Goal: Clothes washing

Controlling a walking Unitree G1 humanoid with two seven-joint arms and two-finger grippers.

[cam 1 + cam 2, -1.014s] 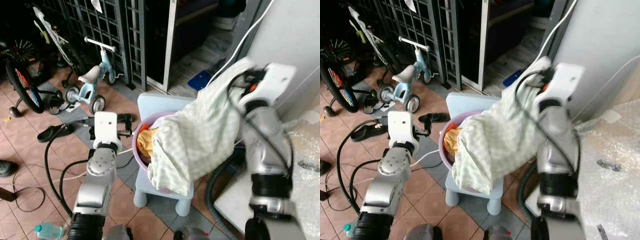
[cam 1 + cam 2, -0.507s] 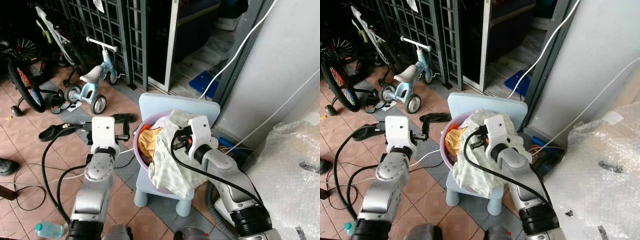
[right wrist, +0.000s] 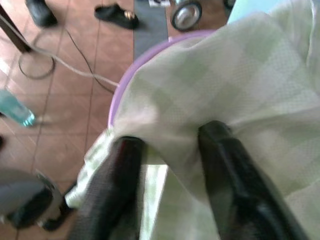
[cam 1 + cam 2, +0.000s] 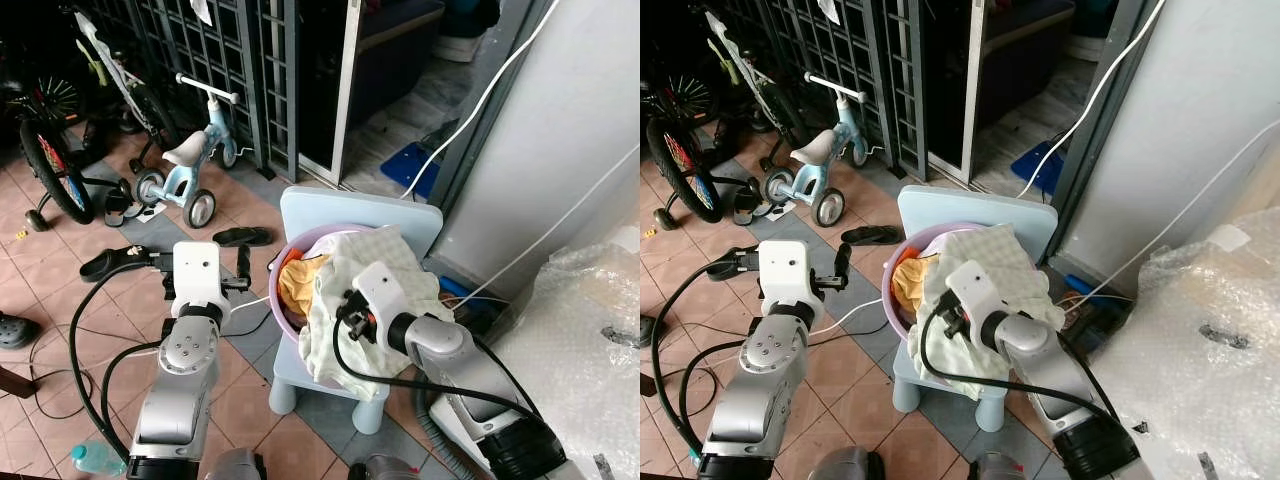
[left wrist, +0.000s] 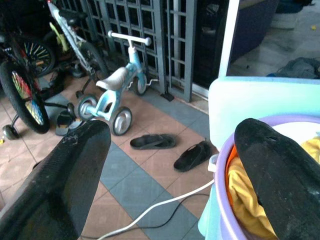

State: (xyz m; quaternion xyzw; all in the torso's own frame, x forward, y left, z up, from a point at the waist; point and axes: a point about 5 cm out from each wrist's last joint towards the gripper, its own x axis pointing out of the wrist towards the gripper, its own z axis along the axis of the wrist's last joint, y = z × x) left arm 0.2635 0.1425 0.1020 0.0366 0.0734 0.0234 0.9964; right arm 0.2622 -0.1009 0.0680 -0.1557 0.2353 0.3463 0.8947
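Our right gripper (image 3: pixel 167 150) is open over the pale green checked cloth (image 4: pixel 375 265) draped over the round purple plastic basin (image 4: pixel 285 315), hiding most laundry inside; our left gripper (image 5: pixel 170 155) hovers spread beside it.

Even daylight, brightest on the white wall (image 4: pixel 590 90) at right. Far left behind the metal grille (image 4: pixel 200 40) falls into deep shadow, detail lost. Head views sharp, slight wide-angle bending at edges. Left wrist view soft; right wrist view blurred, near fingers (image 3: pixel 227 165) out of focus.
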